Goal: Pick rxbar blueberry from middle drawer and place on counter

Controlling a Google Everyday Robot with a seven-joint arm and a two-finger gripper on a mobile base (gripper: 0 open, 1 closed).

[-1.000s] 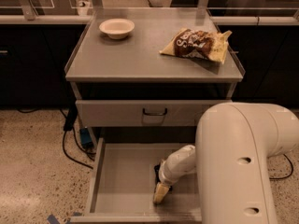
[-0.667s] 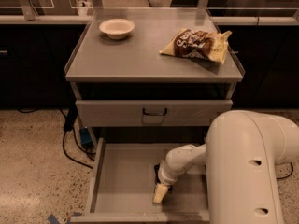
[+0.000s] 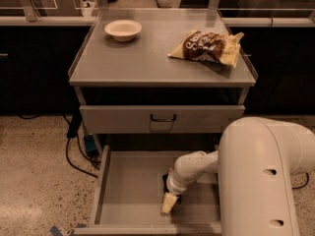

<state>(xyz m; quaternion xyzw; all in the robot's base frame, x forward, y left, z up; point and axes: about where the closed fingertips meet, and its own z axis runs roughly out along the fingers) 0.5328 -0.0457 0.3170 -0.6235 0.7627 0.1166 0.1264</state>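
Tabletop [image 3: 147,58]: plain grey.
Drawer [image 3: 130,181]: grey, unpatterned floor.
Bar [image 3: 165,180]: dark, colour otherwise unclear.
Gripper [image 3: 169,203]: cream, low in drawer, over bar.
Arm [image 3: 261,181]: cream.
Bowl [image 3: 123,29]: off-white.
Bag [image 3: 206,47]: brown, yellow edges, pale print.
Handle [image 3: 163,118]: dark.
Floor [image 3: 34,171]: speckled beige.

On the counter [image 3: 162,63], at back left, a bowl [image 3: 123,29]; to its right, by the right rim, a chip bag [image 3: 209,45]. Under the counter, a shut drawer with a handle [image 3: 163,118]; below that, standing out toward the front, the middle drawer [image 3: 123,191]. Inside it, right of centre, the gripper [image 3: 169,204], low over the floor, the rxbar blueberry [image 3: 166,180] just behind and partly beneath. At front right, the arm [image 3: 261,181]. Behind the cart, a long bench [image 3: 39,20].
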